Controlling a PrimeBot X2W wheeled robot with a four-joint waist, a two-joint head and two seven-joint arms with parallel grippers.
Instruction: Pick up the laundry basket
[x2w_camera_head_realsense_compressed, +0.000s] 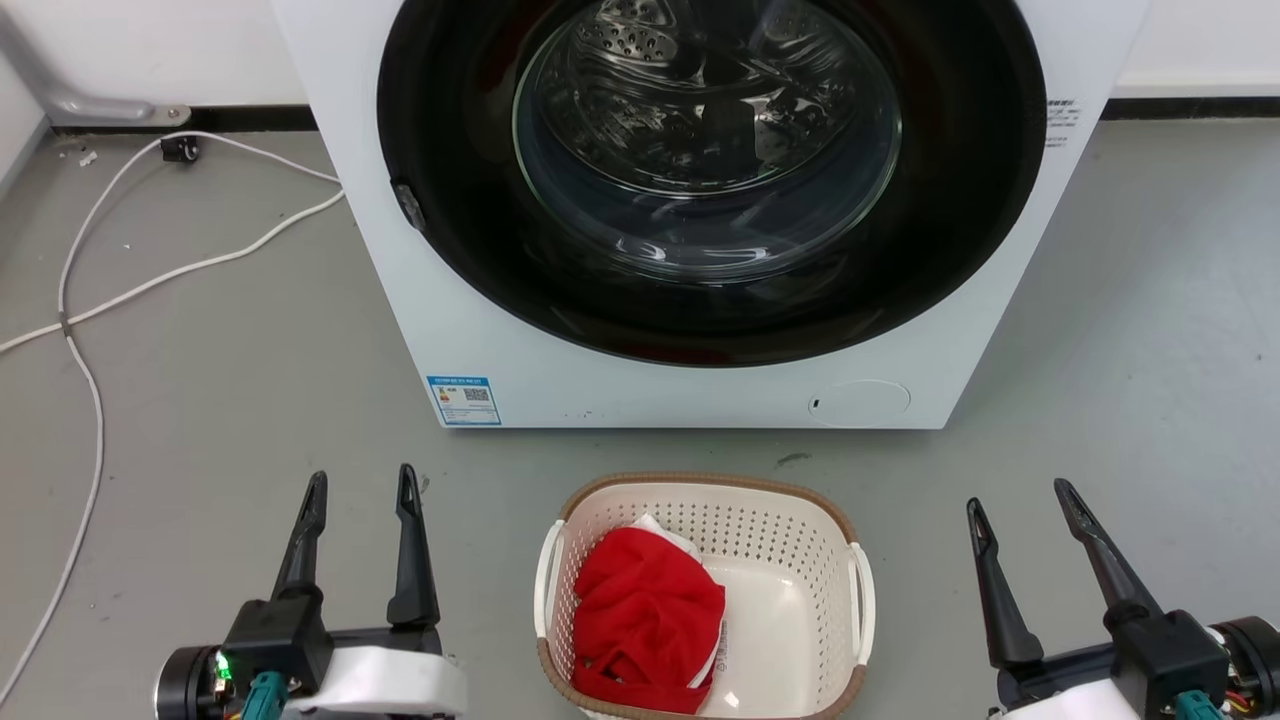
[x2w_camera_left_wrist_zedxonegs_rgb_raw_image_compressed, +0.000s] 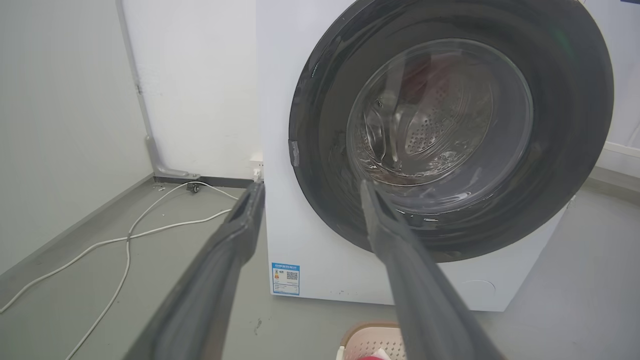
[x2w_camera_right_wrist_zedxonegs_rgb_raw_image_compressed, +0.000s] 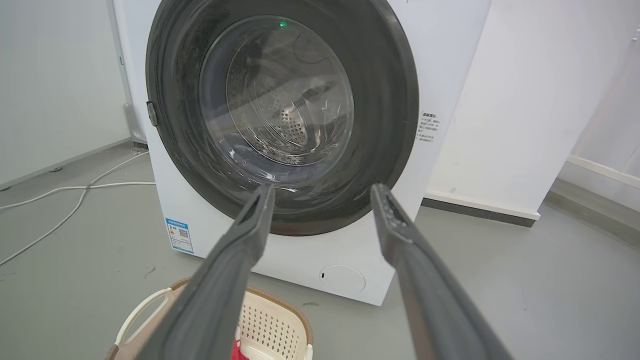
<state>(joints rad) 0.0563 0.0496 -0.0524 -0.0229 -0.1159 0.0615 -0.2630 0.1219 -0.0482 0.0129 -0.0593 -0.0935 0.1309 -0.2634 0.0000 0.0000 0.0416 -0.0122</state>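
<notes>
Head view: laundry basket (x2w_camera_head_realsense_compressed: 760, 530) sits on the floor (x2w_camera_head_realsense_compressed: 250, 400) just before the washing machine (x2w_camera_head_realsense_compressed: 480, 330), red cloth (x2w_camera_head_realsense_compressed: 648, 615) inside. Approach not begun; best to close in on the white loop handles (x2w_camera_head_realsense_compressed: 545, 580) from both sides and lift level. Left gripper (x2w_camera_head_realsense_compressed: 362, 475) and right gripper (x2w_camera_head_realsense_compressed: 1017, 495) flank it, well apart, both spread, empty.

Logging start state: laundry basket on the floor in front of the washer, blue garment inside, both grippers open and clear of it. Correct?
Not quite: the garment is red, not blue; the head view shows it. The rest holds: laundry basket on the floor before the washing machine, left gripper and right gripper open, clear of it.
</notes>
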